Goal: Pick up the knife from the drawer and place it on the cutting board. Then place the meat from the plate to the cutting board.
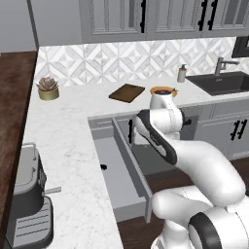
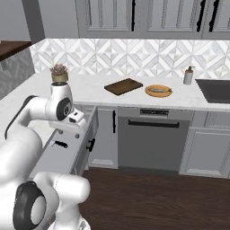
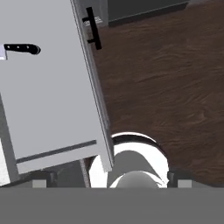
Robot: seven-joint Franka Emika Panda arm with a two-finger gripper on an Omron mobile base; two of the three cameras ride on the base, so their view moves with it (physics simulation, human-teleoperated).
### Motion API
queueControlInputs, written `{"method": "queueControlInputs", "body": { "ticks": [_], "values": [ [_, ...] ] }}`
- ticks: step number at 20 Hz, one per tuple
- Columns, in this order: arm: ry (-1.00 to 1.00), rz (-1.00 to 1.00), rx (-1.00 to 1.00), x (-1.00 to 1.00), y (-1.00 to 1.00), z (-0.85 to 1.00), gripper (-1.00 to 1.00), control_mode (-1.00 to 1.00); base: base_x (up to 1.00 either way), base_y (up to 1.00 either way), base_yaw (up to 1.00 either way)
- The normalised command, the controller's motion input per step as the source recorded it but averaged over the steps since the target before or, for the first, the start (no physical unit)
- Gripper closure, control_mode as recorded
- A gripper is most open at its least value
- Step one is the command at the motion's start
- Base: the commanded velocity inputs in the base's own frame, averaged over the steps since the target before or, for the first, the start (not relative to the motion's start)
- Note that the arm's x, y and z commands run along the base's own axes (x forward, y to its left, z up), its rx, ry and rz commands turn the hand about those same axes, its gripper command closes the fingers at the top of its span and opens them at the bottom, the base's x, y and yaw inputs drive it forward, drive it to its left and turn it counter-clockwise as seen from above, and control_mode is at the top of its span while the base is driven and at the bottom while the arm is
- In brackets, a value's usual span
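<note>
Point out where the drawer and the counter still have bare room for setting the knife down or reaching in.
The drawer floor is bare apart from the knife lying about midway along it. On the counter, the cutting board top is free, with open marble between it and the potted plant. It is tighter beside the board, where the plate holding the meat sits close.

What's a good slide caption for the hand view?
Looking down into the open grey drawer, the knife lying about midway along it, dark wood floor alongside.

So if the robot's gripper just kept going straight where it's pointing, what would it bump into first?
Probably the grey floor of the open drawer, or its front wall. The knife lies off to one side. Depth is hard to judge.
</note>
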Motion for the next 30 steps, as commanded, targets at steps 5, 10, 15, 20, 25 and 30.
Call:
{"method": "queueControlInputs", "body": {
  "ticks": [5, 10, 15, 20, 25, 30],
  "values": [
    [0.04, 0.23, 0.0, 0.71, 0.49, -0.71, -1.0, -1.0, 0.0, 0.0, 0.0],
    [0.06, 0.13, -0.07, 0.53, 0.13, -0.7, -1.0, -1.0, 0.0, 0.0, 0.0],
    [0.05, 0.08, -0.01, 0.3, 0.0, -0.48, -1.0, -1.0, 0.0, 0.0, 0.0],
    [0.02, 0.03, 0.0, 0.18, -0.12, -0.62, -1.0, -1.0, 0.0, 0.0, 0.0],
    [0.0, 0.02, 0.0, 0.23, -0.05, -0.41, -1.0, -1.0, 0.0, 0.0, 0.0],
    [0.0, 0.0, 0.0, 0.28, 0.0, -0.38, -1.0, -1.0, 0.0, 0.0, 0.0]
  ]
}}
